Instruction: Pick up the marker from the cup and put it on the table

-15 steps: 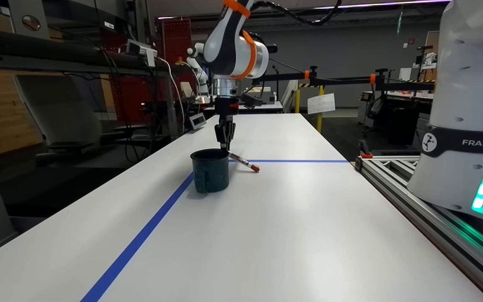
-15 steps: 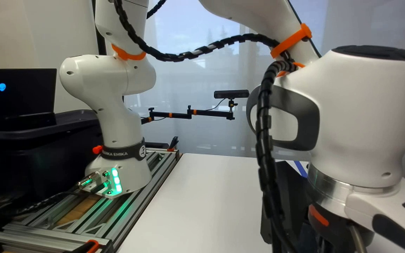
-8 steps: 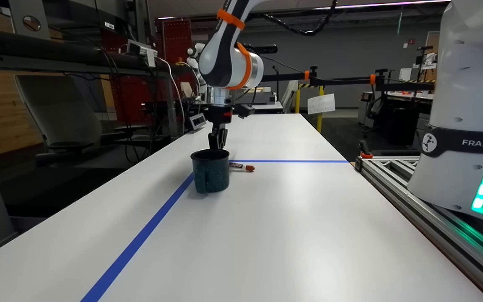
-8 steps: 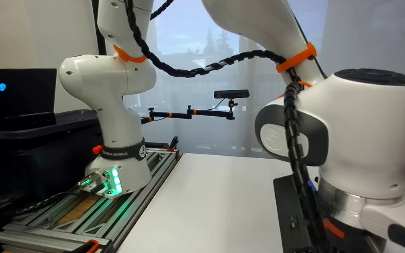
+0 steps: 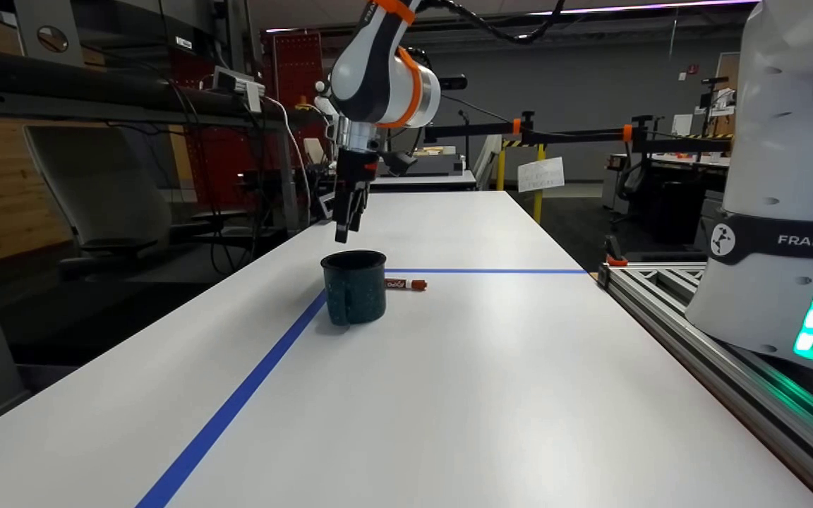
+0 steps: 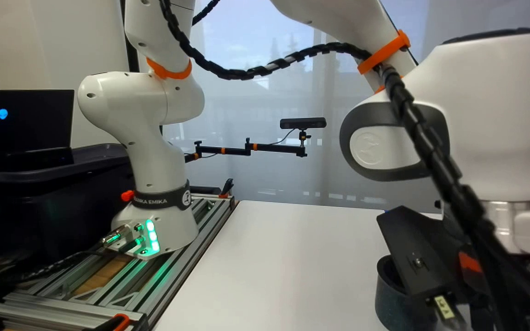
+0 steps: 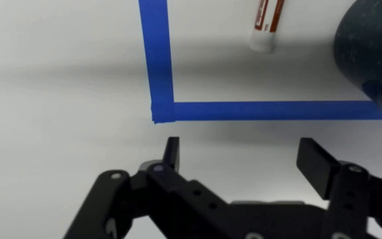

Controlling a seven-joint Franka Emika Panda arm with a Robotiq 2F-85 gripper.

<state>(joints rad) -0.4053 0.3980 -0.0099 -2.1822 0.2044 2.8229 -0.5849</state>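
Note:
The marker [image 7: 268, 20], white with red-brown print and a red-brown cap, lies flat on the white table [image 5: 519, 367]. In an exterior view, the cup hides the other end of the marker [image 5: 406, 284]. The dark teal cup [image 5: 354, 293] stands upright beside it; its wall and rim also show in the wrist view, at the upper right. My gripper [image 5: 348, 233] hangs tilted above and behind the cup. In the wrist view the jaws are wide apart, with only bare tabletop between the fingers of the gripper [image 7: 240, 149].
Blue tape lines [image 7: 270, 111] meet at a corner beneath the gripper. The white robot base [image 5: 766, 296] stands on a metal rail along the table's side. A camera on a black bracket [image 6: 274, 148] extends over the table's far end.
One second ago the marker slanted down from my gripper's fingertips; now it lies flat, released. The gripper has opened, risen and shifted left in an exterior view. The cup stays put.

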